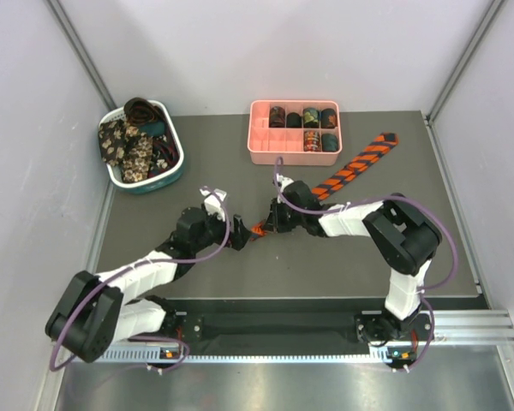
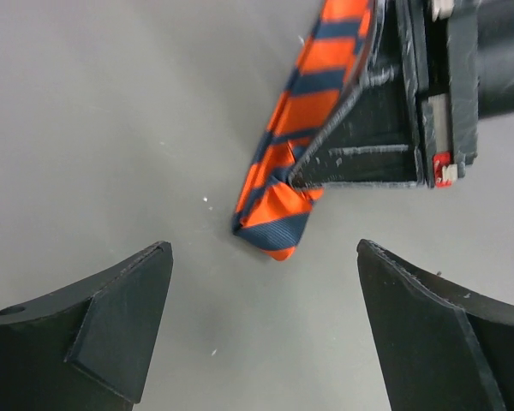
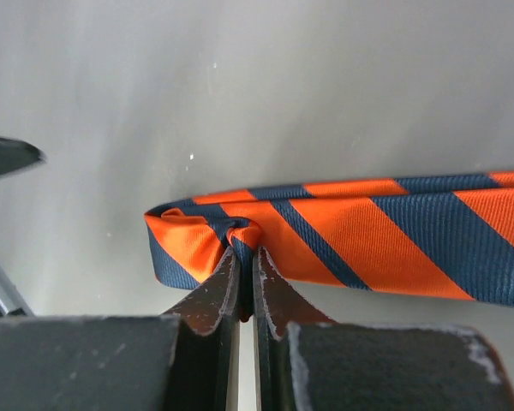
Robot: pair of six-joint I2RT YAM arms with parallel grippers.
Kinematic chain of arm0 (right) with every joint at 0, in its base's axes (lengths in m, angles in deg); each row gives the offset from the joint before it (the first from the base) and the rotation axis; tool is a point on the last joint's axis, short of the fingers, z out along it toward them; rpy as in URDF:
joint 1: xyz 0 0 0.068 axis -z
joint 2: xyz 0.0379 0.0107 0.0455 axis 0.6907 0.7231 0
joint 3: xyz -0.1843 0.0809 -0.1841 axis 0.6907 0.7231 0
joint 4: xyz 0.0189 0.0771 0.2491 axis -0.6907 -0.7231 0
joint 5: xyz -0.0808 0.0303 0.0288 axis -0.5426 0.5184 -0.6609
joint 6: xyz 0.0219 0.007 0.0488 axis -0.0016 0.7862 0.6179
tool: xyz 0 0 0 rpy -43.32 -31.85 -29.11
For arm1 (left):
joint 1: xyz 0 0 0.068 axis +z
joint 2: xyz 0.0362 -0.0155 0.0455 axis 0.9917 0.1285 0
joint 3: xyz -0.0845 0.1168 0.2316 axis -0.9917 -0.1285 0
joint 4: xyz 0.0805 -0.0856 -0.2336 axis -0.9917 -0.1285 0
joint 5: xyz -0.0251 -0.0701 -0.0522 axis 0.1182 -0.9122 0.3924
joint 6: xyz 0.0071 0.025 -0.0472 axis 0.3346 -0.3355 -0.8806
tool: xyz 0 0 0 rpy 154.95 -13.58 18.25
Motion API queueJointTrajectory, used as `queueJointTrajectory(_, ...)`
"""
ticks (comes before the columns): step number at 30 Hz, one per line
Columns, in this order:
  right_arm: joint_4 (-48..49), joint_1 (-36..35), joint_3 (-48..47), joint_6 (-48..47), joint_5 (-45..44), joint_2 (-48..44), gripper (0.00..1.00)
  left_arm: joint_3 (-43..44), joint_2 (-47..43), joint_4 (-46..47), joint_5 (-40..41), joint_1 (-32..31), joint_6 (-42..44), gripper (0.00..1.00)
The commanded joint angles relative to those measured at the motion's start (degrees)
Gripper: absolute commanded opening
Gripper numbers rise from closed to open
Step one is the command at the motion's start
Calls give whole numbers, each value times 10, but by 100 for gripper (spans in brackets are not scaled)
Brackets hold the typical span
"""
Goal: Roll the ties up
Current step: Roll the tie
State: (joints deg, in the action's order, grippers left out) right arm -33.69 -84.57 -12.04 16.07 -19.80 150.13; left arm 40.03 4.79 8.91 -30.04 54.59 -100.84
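An orange and dark-blue striped tie (image 1: 357,165) lies as a long strip across the table, from near the pink tray down to the centre. My right gripper (image 3: 246,248) is shut on its narrow end, which is folded back on itself (image 3: 206,235). In the left wrist view the folded tip (image 2: 274,223) lies on the table just beyond my left gripper (image 2: 261,282), which is open and empty. My right gripper's fingers (image 2: 360,145) show there, pinching the tie. In the top view both grippers meet at the table's centre (image 1: 257,229).
A pink compartment tray (image 1: 293,152) at the back holds several rolled ties. A white-and-teal basket (image 1: 173,175) at the back left holds a pile of floral and dark ties (image 1: 133,141). Grey walls close in on both sides.
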Motion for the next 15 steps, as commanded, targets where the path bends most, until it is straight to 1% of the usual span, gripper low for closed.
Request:
queueJointTrajectory(1, 39, 8, 8, -12, -25, -2, 0, 47, 36, -38, -16, -11, 48, 94)
queueJointTrajectory(8, 71, 11, 19, -19, -2, 5, 0, 69, 89, -24, -10, -26, 75, 95)
queueJointTrajectory(11, 69, 12, 16, -27, -2, -5, 0, 74, 100, -6, -19, -28, 88, 92)
queueJointTrajectory(15, 68, 15, 7, -27, 12, -6, 1, 90, 126, -7, -39, -34, 132, 89)
